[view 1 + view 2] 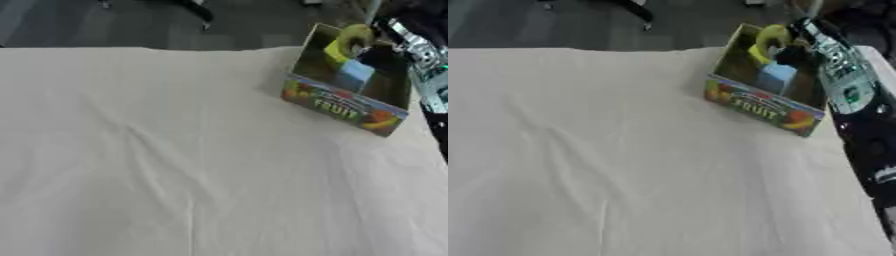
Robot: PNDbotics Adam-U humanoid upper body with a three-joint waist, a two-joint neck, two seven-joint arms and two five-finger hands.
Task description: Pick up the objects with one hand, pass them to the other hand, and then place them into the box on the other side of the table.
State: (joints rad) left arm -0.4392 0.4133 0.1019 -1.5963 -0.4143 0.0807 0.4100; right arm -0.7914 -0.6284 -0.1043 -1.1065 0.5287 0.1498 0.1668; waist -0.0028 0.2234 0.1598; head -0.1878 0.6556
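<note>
"fruit" on the box front

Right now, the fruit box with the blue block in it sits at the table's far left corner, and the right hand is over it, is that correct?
Not quite: the box sits at the table's far right corner, as the left eye view shows. The blue block is in it, with the right hand and the yellow ring over it.

A table is covered by a cream cloth, which is marked by shallow creases and a fold line running toward the near edge. Beyond the table's far edge, a dark grey floor is seen, on which dark legs of some furniture stand, too blurred to identify.
</note>
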